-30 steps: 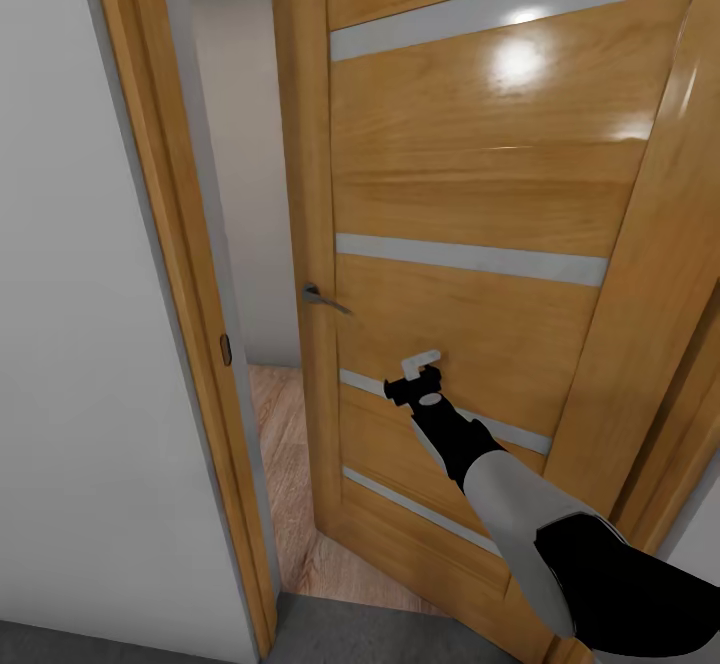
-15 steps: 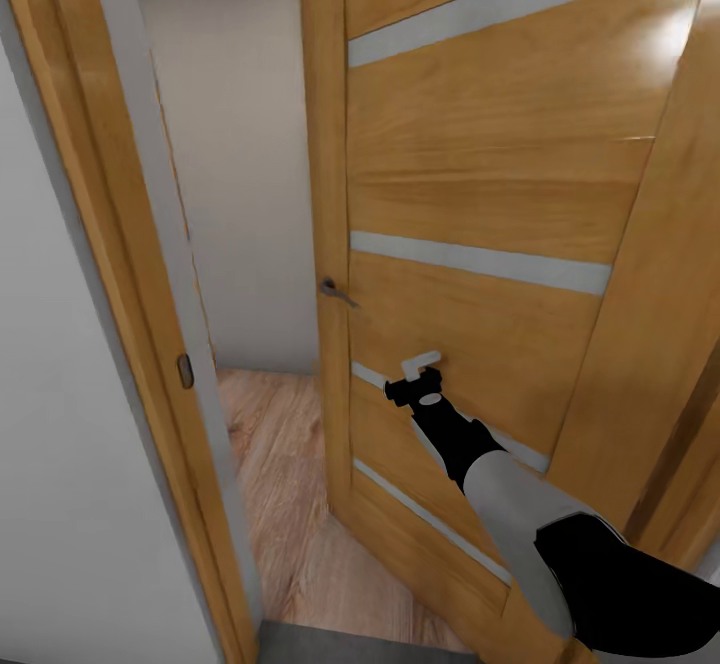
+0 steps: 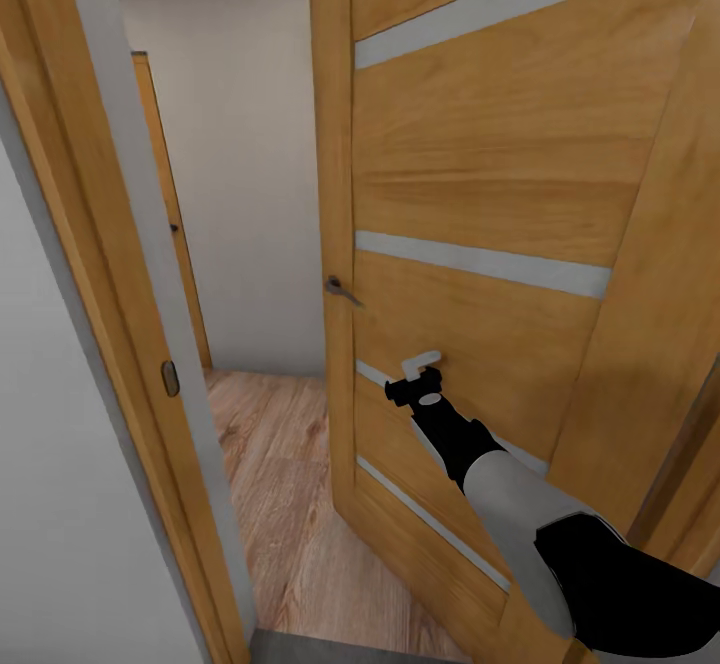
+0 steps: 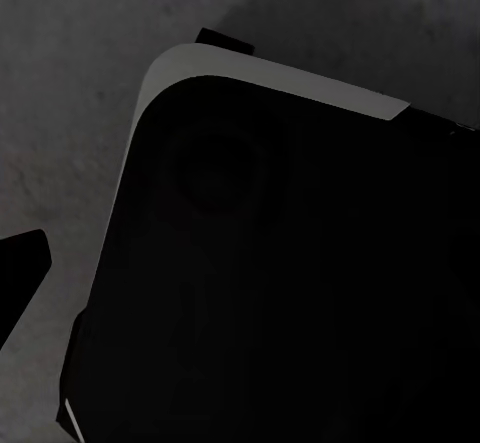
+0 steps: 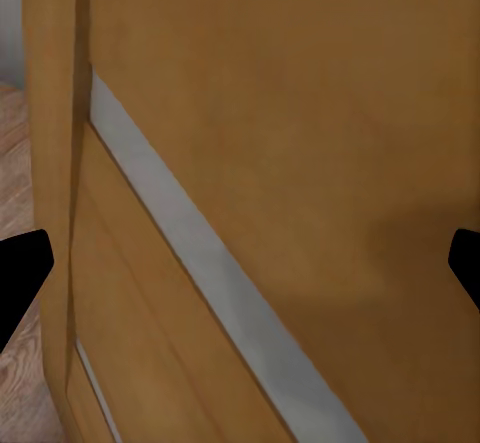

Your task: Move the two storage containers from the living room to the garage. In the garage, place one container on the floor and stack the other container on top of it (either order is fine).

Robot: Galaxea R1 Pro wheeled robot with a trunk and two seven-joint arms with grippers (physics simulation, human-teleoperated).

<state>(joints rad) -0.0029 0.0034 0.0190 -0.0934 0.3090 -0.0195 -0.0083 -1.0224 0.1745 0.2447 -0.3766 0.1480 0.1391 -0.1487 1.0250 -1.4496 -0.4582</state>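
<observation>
— Moved since a second ago? Door (image 3: 480, 174) swung wider, more wood floor (image 3: 280, 504) showing past it.

— Right gripper (image 3: 420, 369)? Fingers spread apart, close against the door, holding nothing. Left one: cannot tell, too dark.

— Bins? Nowhere here. Probably light, stiff plastic; best gripped by the rim.

— Hidden? Most of the room beyond.

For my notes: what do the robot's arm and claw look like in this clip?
In the head view the right arm has a glossy black upper segment, a pale grey forearm sleeve and a black wrist bearing a small grey oval mark. The right claw is white on a black mount. In the right wrist view its fingertips show black and pointed. No cables visible.
</observation>
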